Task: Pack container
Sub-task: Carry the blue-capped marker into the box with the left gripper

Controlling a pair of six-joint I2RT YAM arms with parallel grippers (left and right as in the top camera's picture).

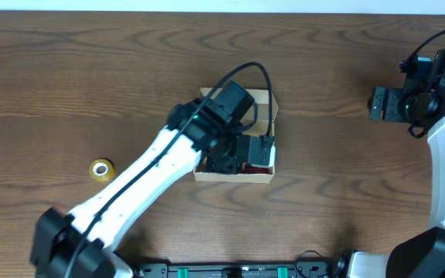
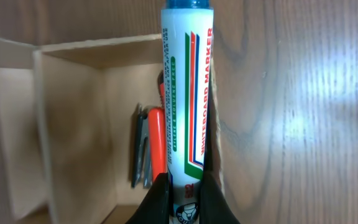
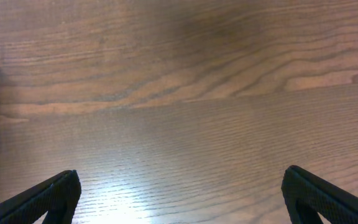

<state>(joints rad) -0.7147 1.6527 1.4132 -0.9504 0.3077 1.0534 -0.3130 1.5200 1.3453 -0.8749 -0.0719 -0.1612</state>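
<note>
**Putting the marker in the container**

From above, the container (image 1: 234,176) is sitting near the middle of the table (image 1: 68,69) with its top open. The left arm (image 1: 153,174) is reaching over it from the near edge. A yellow tape roll (image 1: 101,169) is lying toward the left edge, well apart from the container. The right arm (image 1: 443,154) is resting by the right edge.

In the left wrist view, the left claw (image 2: 185,200) is squeezing a whiteboard marker (image 2: 188,93) tight by one end. The marker is hanging right over one wall of the container, not fully over the inside. An orange tool (image 2: 156,134) and some dark tools (image 2: 140,149) are already lying inside.

In the right wrist view, the right claw (image 3: 182,177) is spread wide and holding nothing, with only table wood under it.

I think the marker is going in next. To do it well, the arm should slide the marker a little toward the inside first, so it is not bumping the wall. Then it should go low and let go gently beside the other tools.
</note>
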